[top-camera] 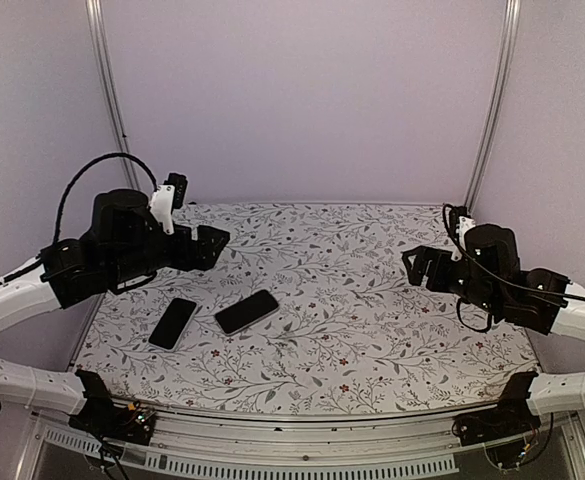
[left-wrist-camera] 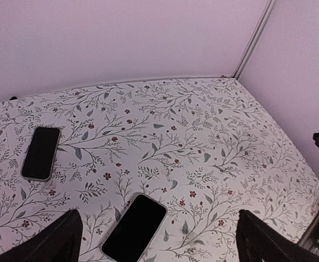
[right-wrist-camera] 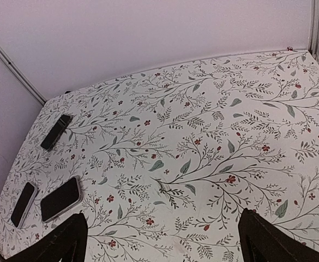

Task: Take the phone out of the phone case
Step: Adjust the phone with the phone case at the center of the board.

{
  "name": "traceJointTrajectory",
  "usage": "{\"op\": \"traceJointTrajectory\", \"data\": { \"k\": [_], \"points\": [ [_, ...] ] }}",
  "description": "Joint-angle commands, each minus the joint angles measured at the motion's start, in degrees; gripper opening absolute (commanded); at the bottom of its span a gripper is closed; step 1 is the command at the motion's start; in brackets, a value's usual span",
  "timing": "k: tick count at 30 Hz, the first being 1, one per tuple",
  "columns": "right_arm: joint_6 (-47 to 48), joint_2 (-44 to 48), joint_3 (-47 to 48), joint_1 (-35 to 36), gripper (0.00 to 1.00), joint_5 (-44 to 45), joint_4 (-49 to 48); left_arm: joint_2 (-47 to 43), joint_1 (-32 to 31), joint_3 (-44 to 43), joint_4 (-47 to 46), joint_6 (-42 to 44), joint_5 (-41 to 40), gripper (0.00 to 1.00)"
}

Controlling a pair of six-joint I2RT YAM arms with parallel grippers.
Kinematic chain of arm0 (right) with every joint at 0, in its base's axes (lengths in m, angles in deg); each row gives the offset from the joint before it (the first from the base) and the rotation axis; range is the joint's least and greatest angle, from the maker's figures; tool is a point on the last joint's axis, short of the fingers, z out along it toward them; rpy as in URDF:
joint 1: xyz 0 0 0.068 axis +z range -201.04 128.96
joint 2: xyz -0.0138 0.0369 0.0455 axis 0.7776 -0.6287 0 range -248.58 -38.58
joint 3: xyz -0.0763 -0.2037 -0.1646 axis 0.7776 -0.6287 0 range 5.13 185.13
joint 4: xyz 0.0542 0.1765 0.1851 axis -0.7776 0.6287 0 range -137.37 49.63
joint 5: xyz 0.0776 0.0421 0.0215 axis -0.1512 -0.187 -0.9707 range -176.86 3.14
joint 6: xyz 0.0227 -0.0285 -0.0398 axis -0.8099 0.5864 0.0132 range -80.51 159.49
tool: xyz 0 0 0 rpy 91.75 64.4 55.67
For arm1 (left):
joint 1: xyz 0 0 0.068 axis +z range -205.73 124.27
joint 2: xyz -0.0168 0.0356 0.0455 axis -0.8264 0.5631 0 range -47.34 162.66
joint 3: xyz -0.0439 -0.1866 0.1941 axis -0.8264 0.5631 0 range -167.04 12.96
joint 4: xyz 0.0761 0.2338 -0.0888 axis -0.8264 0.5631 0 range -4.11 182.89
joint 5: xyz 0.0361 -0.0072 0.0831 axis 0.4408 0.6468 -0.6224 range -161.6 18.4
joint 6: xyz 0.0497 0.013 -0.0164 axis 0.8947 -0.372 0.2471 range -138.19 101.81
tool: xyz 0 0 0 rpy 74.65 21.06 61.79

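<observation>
The left hand point(top-camera: 215, 245) and the right hand point(top-camera: 417, 265) both hang above the flowered counter point(top-camera: 372, 330), fingers spread wide and holding nothing. Left of the middle, the left phone point(top-camera: 172, 323) and the middle phone point(top-camera: 247, 312) lie flat, dark and close together. The third phone point(left-wrist-camera: 41, 153) lies near the back left corner, and it looks dark all over, with no pale rim, though I cannot be sure.

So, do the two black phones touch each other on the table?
No, in the top view a strip of the flowered table shows between the left phone and the right phone.
</observation>
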Motion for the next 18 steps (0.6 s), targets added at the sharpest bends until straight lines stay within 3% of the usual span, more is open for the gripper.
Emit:
{"op": "traceJointTrajectory", "data": {
  "k": [1,7,18],
  "points": [
    [-0.67,-1.60,1.63,-0.30,0.99,-0.40,-0.10,-1.03,0.38,0.91,-1.65,1.78,0.26,0.99],
    [0.35,-2.10,2.40,-0.31,0.99,-2.19,1.08,-0.93,0.38,1.69,-1.44,1.71,0.93,0.99],
    [1.00,-1.10,0.31,-0.34,0.99,-6.79,-0.01,8.04,0.05,2.16,1.52,-1.90,5.38,0.99]
  ]
}}
